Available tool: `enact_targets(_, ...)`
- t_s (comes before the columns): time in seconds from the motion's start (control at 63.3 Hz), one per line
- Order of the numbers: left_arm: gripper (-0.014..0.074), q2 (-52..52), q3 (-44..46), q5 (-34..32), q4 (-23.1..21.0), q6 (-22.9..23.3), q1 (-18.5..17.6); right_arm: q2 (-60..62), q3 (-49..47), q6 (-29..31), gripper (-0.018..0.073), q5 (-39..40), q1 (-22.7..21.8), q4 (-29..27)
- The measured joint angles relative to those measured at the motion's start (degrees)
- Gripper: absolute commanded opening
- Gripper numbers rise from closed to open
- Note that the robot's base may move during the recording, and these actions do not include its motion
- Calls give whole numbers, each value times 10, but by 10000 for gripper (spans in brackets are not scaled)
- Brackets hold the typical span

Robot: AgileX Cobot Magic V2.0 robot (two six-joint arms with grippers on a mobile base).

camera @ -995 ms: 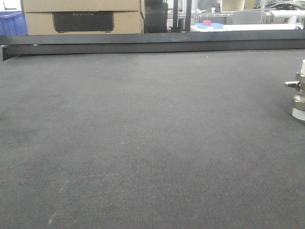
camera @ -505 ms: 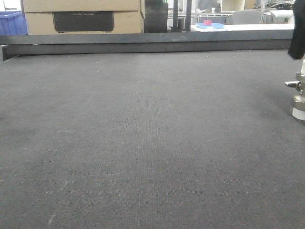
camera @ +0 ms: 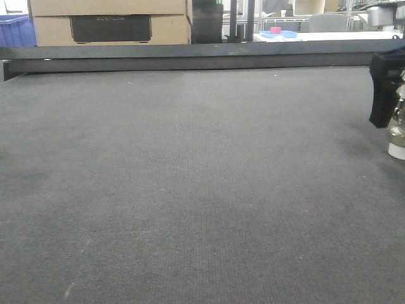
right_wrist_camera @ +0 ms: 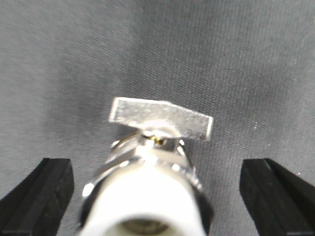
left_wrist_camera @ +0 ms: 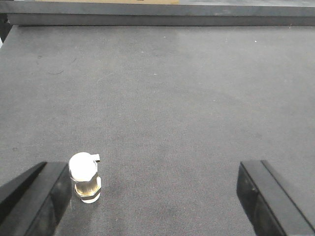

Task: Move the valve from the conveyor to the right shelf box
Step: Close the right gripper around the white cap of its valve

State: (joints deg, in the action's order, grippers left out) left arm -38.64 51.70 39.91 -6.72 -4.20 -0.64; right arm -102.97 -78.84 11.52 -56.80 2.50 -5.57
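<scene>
The valve (camera: pixel 397 136) stands upright on the conveyor (camera: pixel 190 177) at the far right edge of the front view. A black gripper finger (camera: pixel 383 95) hangs just left of it and hides its lever; I cannot tell whose finger it is. In the left wrist view the valve (left_wrist_camera: pixel 84 178) stands white cap up, close to the left finger (left_wrist_camera: pixel 42 196) of my open left gripper (left_wrist_camera: pixel 150 196). In the right wrist view the valve (right_wrist_camera: pixel 152 196) fills the gap of my open right gripper (right_wrist_camera: pixel 156 196), with its lever (right_wrist_camera: pixel 160 118) on the far side and not touching either finger.
A black rail (camera: pixel 190 60) runs along the belt's far edge. Behind it stand a cardboard box (camera: pixel 107 22), a blue bin (camera: pixel 16 28) and a white table with a blue tray (camera: pixel 278 33). The shelf box is out of view.
In the front view a black gripper finger has come down from the top right to just left of the valve and now covers its lever. The valve has not moved.
</scene>
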Motion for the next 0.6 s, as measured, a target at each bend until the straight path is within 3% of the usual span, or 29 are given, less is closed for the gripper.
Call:
enact_targets(0.158,578,0,0,0,0,0,0,-4,0,0,370,2,0,7)
enact_targets(0.426,578,0,0,6,0,0,0,-4,0,0,-167,7,1,4)
enact_targets(0.6,578,-22,19,45,5,0,0,0,0,0,-154,9,1,5)
